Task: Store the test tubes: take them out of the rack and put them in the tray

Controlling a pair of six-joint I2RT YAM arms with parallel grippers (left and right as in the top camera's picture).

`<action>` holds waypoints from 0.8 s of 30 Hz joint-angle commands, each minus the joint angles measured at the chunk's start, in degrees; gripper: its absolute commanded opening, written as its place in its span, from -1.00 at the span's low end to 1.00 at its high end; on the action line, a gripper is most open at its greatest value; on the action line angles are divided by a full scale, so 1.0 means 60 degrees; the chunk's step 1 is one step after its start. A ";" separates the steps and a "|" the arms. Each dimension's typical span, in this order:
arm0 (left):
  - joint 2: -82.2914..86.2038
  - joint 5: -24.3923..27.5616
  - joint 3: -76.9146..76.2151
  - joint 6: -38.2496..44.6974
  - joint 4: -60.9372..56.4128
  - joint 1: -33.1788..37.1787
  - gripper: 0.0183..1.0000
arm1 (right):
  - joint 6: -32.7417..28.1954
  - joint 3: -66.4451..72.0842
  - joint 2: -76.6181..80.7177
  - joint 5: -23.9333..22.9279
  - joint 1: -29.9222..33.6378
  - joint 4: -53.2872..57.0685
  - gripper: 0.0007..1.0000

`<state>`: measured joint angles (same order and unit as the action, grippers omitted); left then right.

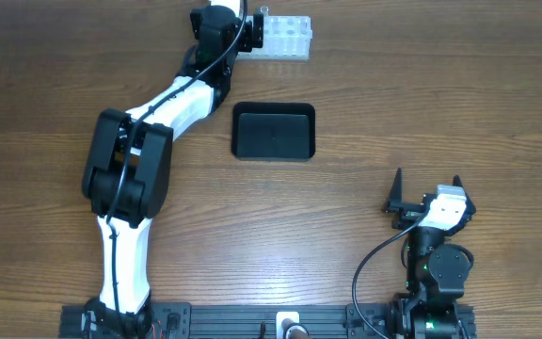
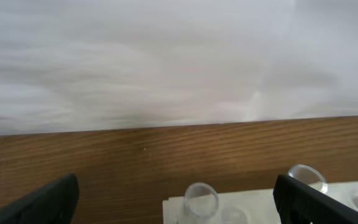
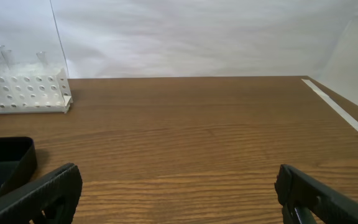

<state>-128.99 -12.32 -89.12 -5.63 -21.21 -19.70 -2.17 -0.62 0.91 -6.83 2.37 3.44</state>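
Left gripper [image 2: 176,190], fingers apart, hovers at clear glass test tubes [image 2: 201,198] in the far white plastic rack [image 1: 285,40]; black rectangular tray [image 1: 273,107] sits nearer (right gripper [image 1: 428,179] likewise spread).

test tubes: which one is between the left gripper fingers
The corner tube at the rack's end; the other tube is beside one finger.

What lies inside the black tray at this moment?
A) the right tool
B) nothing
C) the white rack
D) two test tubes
B: the floor of the black tray is bare, and the test tubes stand in the rack.
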 commanded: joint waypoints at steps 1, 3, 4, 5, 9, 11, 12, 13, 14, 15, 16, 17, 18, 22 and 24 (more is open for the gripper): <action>-0.0368 -0.0251 -0.0339 -0.0102 -0.0025 0.0015 1.00 | -0.0040 0.0055 -0.0098 -0.0022 -0.0055 0.0033 0.98; -0.0368 -0.0295 -0.0339 -0.0102 -0.0029 0.0018 0.99 | -0.0040 0.0055 -0.0098 -0.0022 -0.0051 0.0033 0.99; -0.0368 -0.0335 -0.0339 -0.0102 -0.0029 0.0015 0.96 | -0.0040 0.0055 -0.0098 -0.0022 -0.0055 0.0033 0.99; -0.0368 -0.0390 -0.0339 -0.0102 -0.0025 0.0015 0.89 | -0.0040 0.0055 -0.0098 -0.0022 -0.0051 0.0033 0.98; -0.0368 -0.0401 -0.0339 -0.0102 -0.0025 -0.0011 0.65 | -0.0040 0.0055 -0.0098 -0.0022 -0.0051 0.0033 0.98; -0.0372 -0.0401 -0.0339 -0.0102 -0.0025 -0.0011 0.54 | -0.0040 0.0055 -0.0098 -0.0022 -0.0051 0.0033 0.99; -0.0372 -0.0401 -0.0339 -0.0102 -0.0025 -0.0018 0.51 | -0.0040 0.0055 -0.0098 -0.0022 -0.0051 0.0033 0.98; -0.0375 -0.0401 -0.0339 -0.0102 -0.0025 -0.0022 0.50 | -0.0040 0.0055 -0.0098 -0.0022 -0.0051 0.0033 0.98; -0.0379 -0.0404 -0.0339 -0.0102 -0.0025 -0.0029 0.50 | -0.0040 0.0055 -0.0098 -0.0022 -0.0051 0.0033 0.98; -0.0379 -0.0433 -0.0339 -0.0102 -0.0029 -0.0051 0.47 | -0.0040 0.0055 -0.0095 -0.0022 -0.0051 0.0033 0.98; -0.0379 -0.0466 -0.0339 -0.0102 -0.0025 -0.0058 0.45 | -0.0040 0.0055 -0.0098 -0.0022 -0.0051 0.0033 0.99; -0.0382 -0.0466 -0.0339 -0.0102 -0.0025 -0.0076 0.44 | -0.0040 0.0055 -0.0098 -0.0022 -0.0051 0.0033 0.98; -0.0382 -0.0466 -0.0339 -0.0102 -0.0025 -0.0095 0.43 | -0.0040 0.0055 -0.0098 -0.0022 -0.0051 0.0033 0.98; -0.0382 -0.0463 -0.0339 -0.0102 -0.0029 -0.0120 0.35 | -0.0040 0.0055 -0.0098 -0.0022 -0.0051 0.0033 0.98; -0.0382 -0.0463 -0.0339 -0.0102 -0.0029 -0.0120 0.31 | -0.0040 0.0055 -0.0098 -0.0022 -0.0051 0.0033 0.98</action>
<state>-130.37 -14.24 -89.80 -6.04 -21.17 -20.14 -2.17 -0.62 0.91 -6.83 2.37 3.44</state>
